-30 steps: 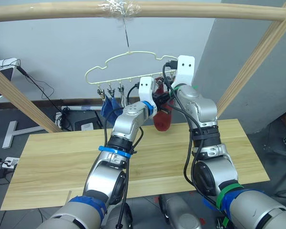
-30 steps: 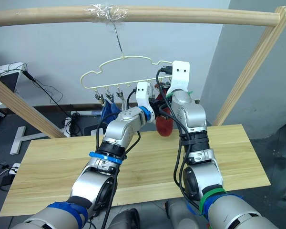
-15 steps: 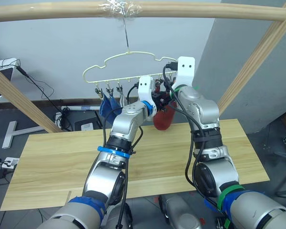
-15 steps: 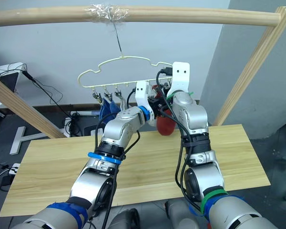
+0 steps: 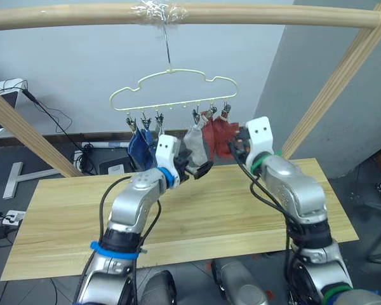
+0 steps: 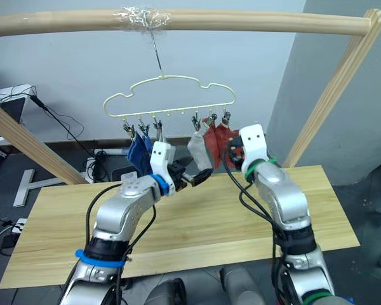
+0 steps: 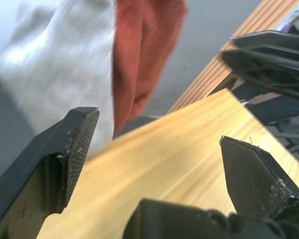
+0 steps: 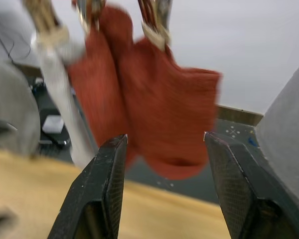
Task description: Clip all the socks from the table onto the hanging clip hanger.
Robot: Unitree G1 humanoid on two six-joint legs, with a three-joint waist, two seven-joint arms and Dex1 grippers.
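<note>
A pale yellow clip hanger (image 6: pixel 168 95) hangs by its hook from a wooden pole (image 6: pixel 178 20) above the tabletop (image 6: pixel 197 216). Under the hanger's bottom bar, blue socks (image 6: pixel 140 151) hang at its left end, a grey sock (image 6: pixel 199 150) right of the middle, and 2 red socks (image 6: pixel 220 141) at its right end. The left end effector (image 6: pixel 192 177) sits just below the grey sock, its fingers apart. The right end effector (image 6: pixel 232 151) is just beside the red socks, below the hanger's right end.
</note>
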